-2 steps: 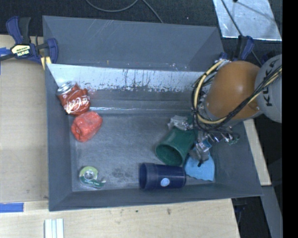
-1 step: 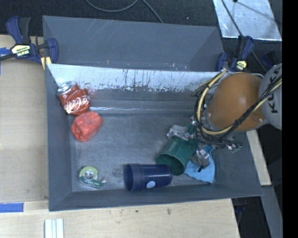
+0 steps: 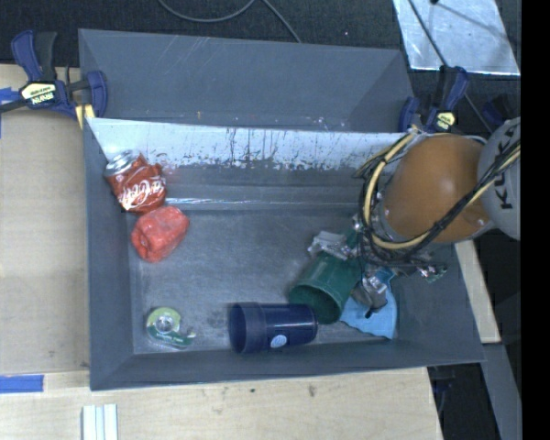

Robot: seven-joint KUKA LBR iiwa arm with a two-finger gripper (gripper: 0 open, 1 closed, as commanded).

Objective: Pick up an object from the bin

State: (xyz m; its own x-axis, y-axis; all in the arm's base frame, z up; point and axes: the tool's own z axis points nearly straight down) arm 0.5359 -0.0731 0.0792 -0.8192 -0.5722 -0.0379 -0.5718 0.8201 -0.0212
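From my station I see the hand (image 3: 371, 284) low in the lower right part of the frame, under the arm's orange cover (image 3: 435, 191) and its looped cables. It sits down near the floor of the grey bin (image 3: 247, 246). I cannot tell from this view whether the hand is set wide or narrow, because the cover and the wrist hardware hide its working end.

The thing nearest to it is a dark green cup (image 3: 326, 282). The cup is tipped over at a slant, with its open mouth towards the lower left, and its upper right side lies right against the hand. Whether the hand actually has hold of the cup I cannot make out. Just below the hand, partly under it, lies a light blue cloth (image 3: 373, 320) crumpled against the bin's lower right corner.

Left of the cup's mouth, a dark blue cylinder (image 3: 273, 326) lies on its side along the bottom wall, close to the cup or just touching it. Well apart from the hand, at the lower left, is a small clear tape roll (image 3: 168, 326). In the upper left a crushed red drink can (image 3: 136, 183) rests by the back wall, with a lumpy red object (image 3: 159, 232) just below it.
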